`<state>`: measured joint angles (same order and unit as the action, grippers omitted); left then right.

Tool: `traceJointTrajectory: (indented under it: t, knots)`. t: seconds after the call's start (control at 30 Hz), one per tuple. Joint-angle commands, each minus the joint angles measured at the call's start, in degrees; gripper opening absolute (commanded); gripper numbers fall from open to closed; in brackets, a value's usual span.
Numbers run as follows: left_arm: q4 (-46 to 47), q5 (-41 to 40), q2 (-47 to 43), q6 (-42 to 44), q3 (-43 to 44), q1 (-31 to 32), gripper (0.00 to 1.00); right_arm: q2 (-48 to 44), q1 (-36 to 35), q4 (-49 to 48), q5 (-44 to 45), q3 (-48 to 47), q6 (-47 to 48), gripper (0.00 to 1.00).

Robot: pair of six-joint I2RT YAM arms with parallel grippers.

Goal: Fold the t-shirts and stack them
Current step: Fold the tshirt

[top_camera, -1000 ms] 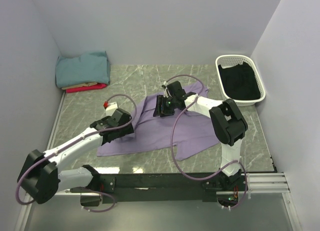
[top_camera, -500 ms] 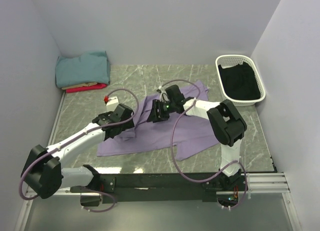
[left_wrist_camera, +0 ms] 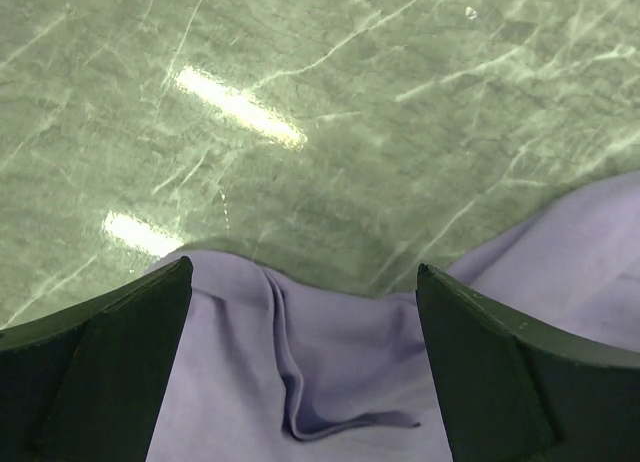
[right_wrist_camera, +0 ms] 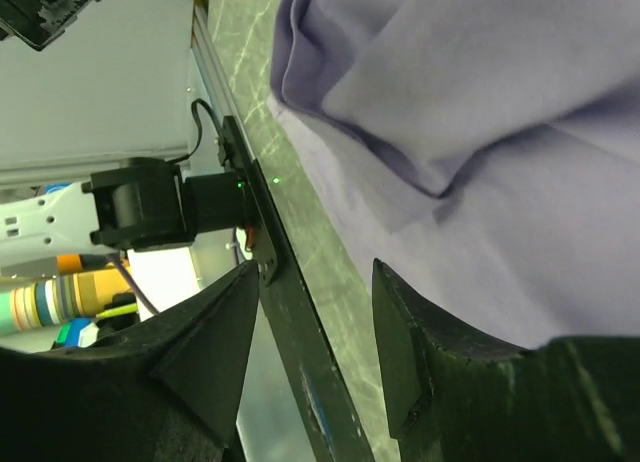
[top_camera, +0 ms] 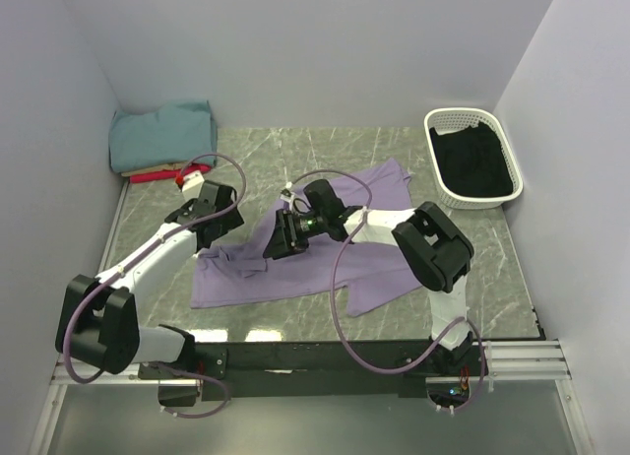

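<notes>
The large lavender t-shirt (top_camera: 335, 253) lies spread and rumpled on the green marble table (top_camera: 285, 150). Folded teal (top_camera: 162, 132), tan (top_camera: 157, 167) and red (top_camera: 148, 176) t-shirts are stacked in the back left corner. My left gripper (top_camera: 209, 236) is open and hovers over the lavender shirt's left edge. In the left wrist view its fingers (left_wrist_camera: 100, 372) stand wide apart over a fold of the shirt (left_wrist_camera: 320, 382). My right gripper (top_camera: 276, 244) is open and empty over the shirt's upper left part. The right wrist view shows the shirt (right_wrist_camera: 480, 132) beside the fingers (right_wrist_camera: 430, 362).
A white basket (top_camera: 433, 130) holding black cloth (top_camera: 474, 164) stands at the back right. Grey walls enclose the table on three sides. A black rail (top_camera: 325, 357) runs along the near edge. Purple cables (top_camera: 340, 278) loop from both arms.
Both grippers have moved left. The left one swung back and left toward the shirt's left edge. The right one slid leftward across the lavender shirt.
</notes>
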<state>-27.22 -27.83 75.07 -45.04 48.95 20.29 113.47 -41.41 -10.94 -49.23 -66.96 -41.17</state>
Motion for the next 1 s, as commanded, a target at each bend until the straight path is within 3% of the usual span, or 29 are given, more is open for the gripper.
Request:
traceJointTrajectory:
  t: [0.0,0.07,0.43,0.67,0.97]
  knots:
    - [1.6,3.0,1.2,1.9,2.1,-2.4,0.99,1.8,-1.8,0.5,2.8,-4.1,0.2,0.56]
    - [2.2,4.0,0.8,2.1,1.5,-3.4,0.99,2.8,-2.2,4.1,5.4,-5.1,1.8,0.57]
    - [3.2,7.3,-0.5,3.7,1.0,-5.6,0.98,5.7,-2.6,4.0,9.5,-4.5,-0.1,0.56]
    - [3.3,10.9,-2.6,4.5,0.7,-5.7,0.97,6.9,-1.8,10.1,17.1,-10.6,4.8,0.56]
    - [0.6,17.3,-8.2,4.3,-0.2,-5.6,0.95,11.7,1.8,12.5,18.3,-17.4,4.9,0.57]
